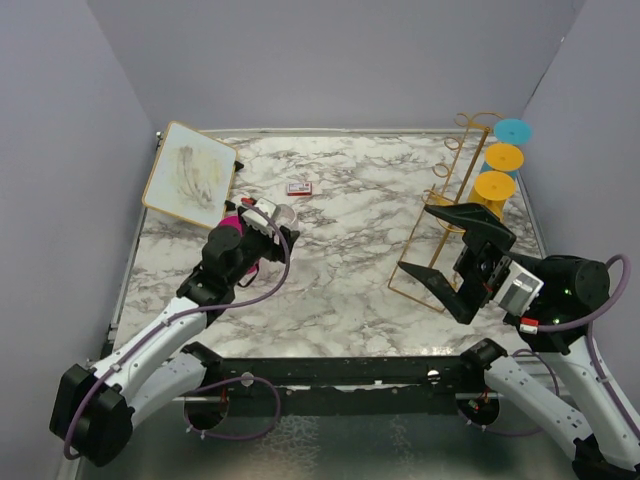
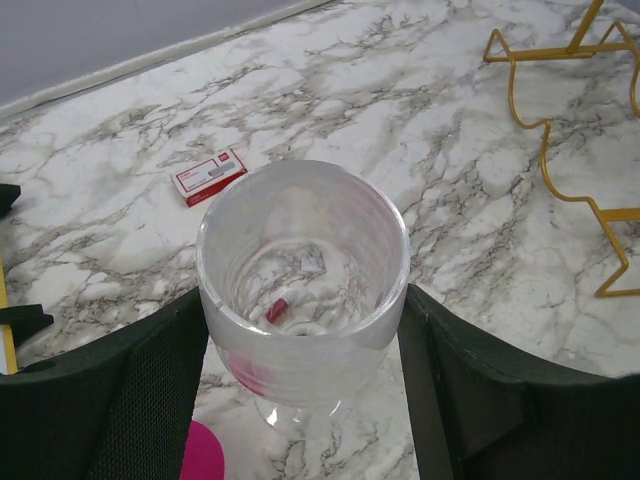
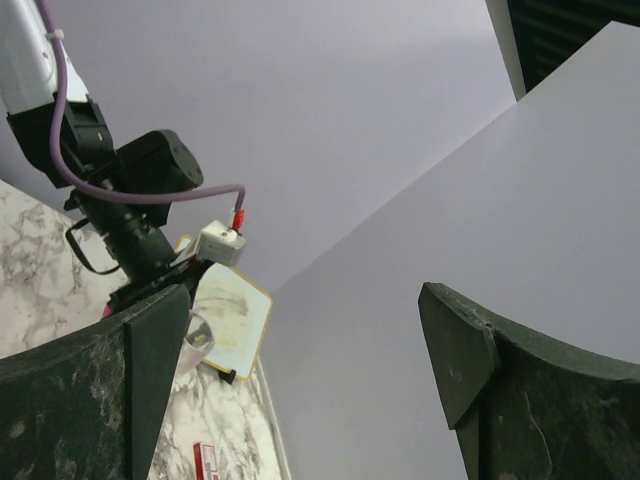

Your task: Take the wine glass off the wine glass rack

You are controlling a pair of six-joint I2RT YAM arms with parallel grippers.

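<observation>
A clear wine glass (image 1: 281, 213) stands upright between the fingers of my left gripper (image 1: 268, 224), at the table's left middle. In the left wrist view both black fingers (image 2: 130, 390) press the bowl of the glass (image 2: 300, 270), and its foot is low over the marble; I cannot tell if it touches. The gold wire rack (image 1: 446, 196) stands at the right, far from the glass, with no glass on it; its base also shows in the left wrist view (image 2: 545, 150). My right gripper (image 1: 441, 253) is open and empty, raised high above the table. In the right wrist view (image 3: 300, 320) nothing lies between its fingers.
A white gold-rimmed board (image 1: 190, 172) leans at the back left. A small red box (image 1: 299, 188) lies behind the glass. A pink object (image 1: 229, 222) sits by my left gripper. One blue (image 1: 512, 130) and two yellow discs (image 1: 494, 186) stand behind the rack by the right wall.
</observation>
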